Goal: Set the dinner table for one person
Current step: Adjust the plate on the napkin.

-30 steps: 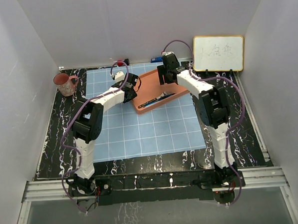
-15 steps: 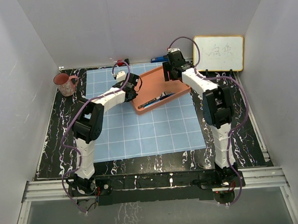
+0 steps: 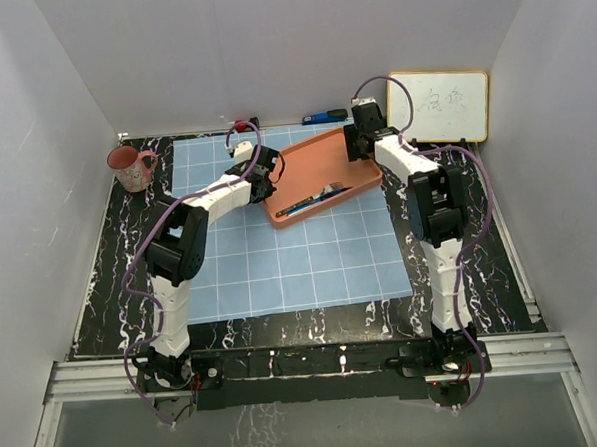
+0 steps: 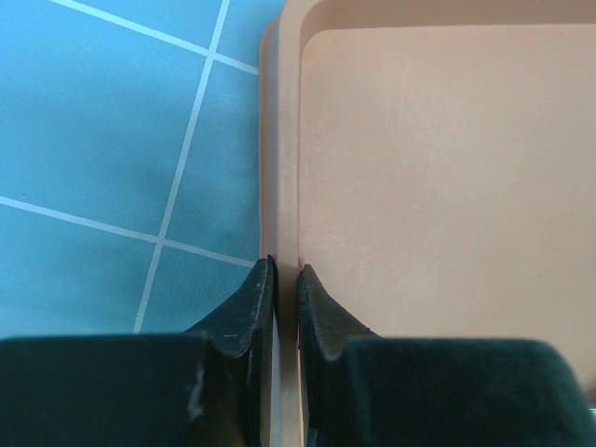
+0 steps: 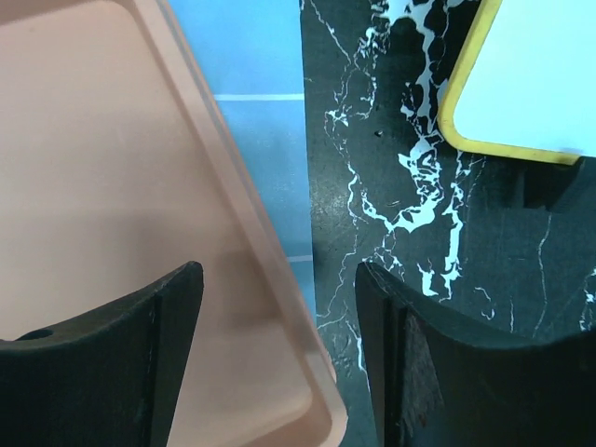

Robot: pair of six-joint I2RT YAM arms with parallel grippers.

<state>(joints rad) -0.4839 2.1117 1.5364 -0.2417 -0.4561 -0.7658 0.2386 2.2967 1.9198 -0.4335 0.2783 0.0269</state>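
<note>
Progress entry. The worktop (image 3: 101,284), black with white veining, fills the floor of the enclosure. A light-blue gridded cloth (image 3: 281,264) is spread over its middle.

The cloth carries no place setting yet. The cutlery (image 3: 312,201) lies in the orange tray (image 3: 311,168), along the tray's near edge. The tray sits askew at the far right of the cloth. A reddish mug (image 3: 128,168) stands at the far left corner of the worktop, off the cloth. We see no plate in any view. A whiteboard (image 3: 438,106) leans at the far right (it looks irrelevant to the setting).

Our judgement is that the task is at an early stage. The tray is being handled, and everything still has to be laid out on the cloth.

Left fingers (image 4: 250,312): together on the tray's left rim. The wrist view shows one finger on the outside of the wall and one on the inside, with the thin orange wall pinched between them.

Right fingers (image 5: 410,345): well apart, straddling the tray's rim near its far right corner. One finger is over the tray floor and the other over the black worktop beside it. They hold nothing. We cannot tell whether either finger touches the rim (the wall runs through the gap and appears clear of both).
</note>
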